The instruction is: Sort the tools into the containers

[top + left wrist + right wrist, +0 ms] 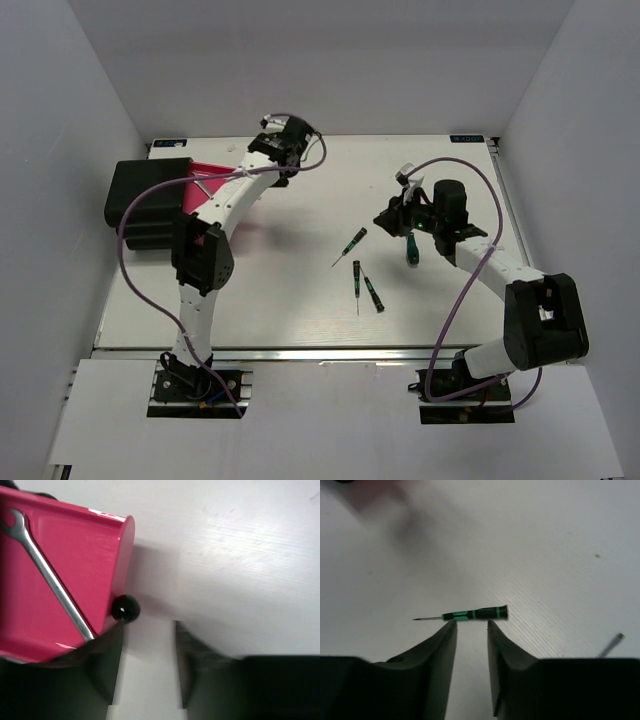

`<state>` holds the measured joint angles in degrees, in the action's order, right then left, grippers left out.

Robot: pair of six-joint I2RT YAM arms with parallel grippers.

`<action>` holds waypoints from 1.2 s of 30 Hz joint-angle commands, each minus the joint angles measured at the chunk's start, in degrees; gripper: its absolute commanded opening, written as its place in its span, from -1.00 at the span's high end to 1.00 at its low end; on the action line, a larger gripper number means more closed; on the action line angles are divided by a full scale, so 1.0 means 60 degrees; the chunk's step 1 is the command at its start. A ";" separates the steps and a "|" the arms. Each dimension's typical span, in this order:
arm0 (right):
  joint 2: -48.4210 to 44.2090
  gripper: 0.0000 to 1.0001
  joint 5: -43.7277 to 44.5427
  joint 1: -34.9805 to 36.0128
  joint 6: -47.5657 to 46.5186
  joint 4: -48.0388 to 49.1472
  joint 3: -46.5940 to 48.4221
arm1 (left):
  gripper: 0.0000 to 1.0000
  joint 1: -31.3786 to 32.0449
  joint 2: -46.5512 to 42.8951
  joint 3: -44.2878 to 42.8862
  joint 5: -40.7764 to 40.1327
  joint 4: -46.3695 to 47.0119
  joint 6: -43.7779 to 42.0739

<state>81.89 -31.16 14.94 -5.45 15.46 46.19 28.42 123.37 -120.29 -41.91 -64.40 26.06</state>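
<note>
Tools on table (290,320), top view: 3 slim screwdrivers (350,245) (356,280) (373,293) loose at centre, 1 bigger green screwdriver (410,247) just right of them, all well off the edges. 1 wrench (45,570) lies diagonally in 1 open pink drawer (100,540), upper left, by black cabinet (150,200). Left claw (148,630) spread, empty, beside knob (125,608). Right claw (471,626) part-spread, empty, tips just short of one of the slim screwdrivers. Bare table lower left & upper right.

A white table (280,305) stands enclosed by plain white walls (50,150).
</note>
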 commanded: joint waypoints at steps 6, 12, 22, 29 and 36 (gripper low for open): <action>0.1057 -0.16 -0.2908 0.0190 -0.0864 0.0733 0.1130 | 0.41 -0.1629 -0.3827 0.0648 0.2953 0.1269 0.0313; 0.2771 0.03 -0.1810 0.1228 0.0305 0.0617 0.3006 | -0.81 -0.3286 -0.5297 0.2132 0.4056 0.1345 0.0797; 0.5774 -0.19 0.0136 0.3090 0.5156 0.0339 0.7108 | -0.94 -0.5966 -0.7158 0.4636 0.3455 0.1812 0.1368; 0.7459 -0.78 0.2569 0.4467 0.6195 -0.1097 1.0184 | -0.95 -0.7110 -0.7612 0.5371 0.3206 0.2428 0.1150; 0.8734 -0.79 0.4325 0.5039 0.6973 -0.1844 1.2397 | -0.96 -0.7608 -0.8096 0.5707 0.2606 0.2867 0.0622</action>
<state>132.51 -13.08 45.06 32.86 7.11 116.38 -16.27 78.00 -86.74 -23.49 -49.91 31.66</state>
